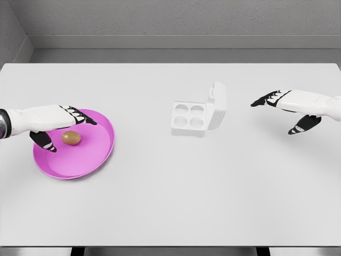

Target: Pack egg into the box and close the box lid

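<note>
reaching for the egg (pixel 71 138) on the pink plate (pixel 93 160), near the desk's left edge.
left hand (pixel 56 124) hovers over the plate, fingers spread, thumb low beside the egg, holding nothing: likely shaping a pinch. the egg box (pixel 189 118) sits mid-desk, lid upright, four cups bare for loading. right hand (pixel 290 105) waits open near the right edge, probably for the lid.
</note>
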You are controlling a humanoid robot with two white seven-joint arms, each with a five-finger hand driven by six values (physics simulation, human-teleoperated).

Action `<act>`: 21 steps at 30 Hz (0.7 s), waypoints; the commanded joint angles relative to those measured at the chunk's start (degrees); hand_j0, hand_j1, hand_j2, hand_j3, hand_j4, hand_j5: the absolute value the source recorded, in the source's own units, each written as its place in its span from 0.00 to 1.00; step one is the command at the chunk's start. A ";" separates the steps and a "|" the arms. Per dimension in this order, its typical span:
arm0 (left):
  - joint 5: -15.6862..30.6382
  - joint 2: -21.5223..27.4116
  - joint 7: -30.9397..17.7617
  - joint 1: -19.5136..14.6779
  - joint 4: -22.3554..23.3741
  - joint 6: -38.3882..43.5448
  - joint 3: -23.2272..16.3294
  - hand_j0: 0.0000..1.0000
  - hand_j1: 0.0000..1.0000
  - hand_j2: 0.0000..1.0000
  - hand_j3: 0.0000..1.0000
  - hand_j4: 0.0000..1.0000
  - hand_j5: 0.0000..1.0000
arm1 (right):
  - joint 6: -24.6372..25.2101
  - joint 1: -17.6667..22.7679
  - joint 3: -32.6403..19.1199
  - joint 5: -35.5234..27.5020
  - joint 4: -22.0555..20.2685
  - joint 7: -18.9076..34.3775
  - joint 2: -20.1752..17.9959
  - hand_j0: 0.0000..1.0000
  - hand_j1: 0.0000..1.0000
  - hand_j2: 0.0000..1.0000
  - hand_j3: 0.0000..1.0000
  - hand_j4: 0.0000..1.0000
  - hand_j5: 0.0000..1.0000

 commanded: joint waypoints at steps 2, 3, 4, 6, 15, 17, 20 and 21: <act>0.21 -1.09 0.02 0.00 1.24 0.03 0.03 1.00 1.00 1.00 1.00 1.00 1.00 | 0.15 -0.09 -0.02 -0.33 -0.10 0.10 -0.07 1.00 1.00 1.00 1.00 1.00 1.00; 0.21 -1.18 0.02 0.00 1.77 0.03 0.03 1.00 1.00 1.00 1.00 1.00 1.00 | 0.15 -0.09 -0.02 -0.33 -0.10 0.10 -0.07 1.00 1.00 1.00 1.00 1.00 1.00; 0.21 -1.97 0.02 0.00 2.21 0.12 0.03 1.00 1.00 1.00 1.00 1.00 1.00 | 0.15 -0.09 -0.02 -0.33 -0.10 0.10 -0.07 1.00 1.00 1.00 1.00 1.00 1.00; 0.21 -2.76 0.02 -0.09 2.91 0.12 0.03 1.00 1.00 1.00 1.00 1.00 1.00 | 0.15 -0.09 -0.02 -0.33 -0.02 0.10 -0.07 1.00 1.00 1.00 1.00 1.00 1.00; 1.27 -4.70 0.02 -0.09 6.34 0.12 0.12 1.00 1.00 1.00 1.00 1.00 1.00 | 0.15 0.00 -0.02 -0.33 -0.10 -0.07 -0.07 1.00 1.00 1.00 1.00 1.00 1.00; 1.79 -4.70 0.02 0.00 6.34 0.12 0.03 1.00 1.00 1.00 1.00 1.00 1.00 | 0.15 0.00 -0.02 -0.33 -0.02 -0.08 -0.07 1.00 1.00 1.00 1.00 1.00 1.00; 1.71 -4.70 0.02 -0.09 6.16 0.12 0.03 1.00 1.00 1.00 1.00 1.00 1.00 | 0.15 0.00 -0.02 -0.42 -0.02 -0.16 -0.07 1.00 1.00 1.00 1.00 1.00 1.00; 1.62 -4.79 0.02 -0.09 6.08 0.12 0.03 1.00 1.00 1.00 1.00 1.00 1.00 | 0.15 0.00 -0.02 -0.33 -0.02 -0.16 -0.07 1.00 1.00 1.00 1.00 1.00 1.00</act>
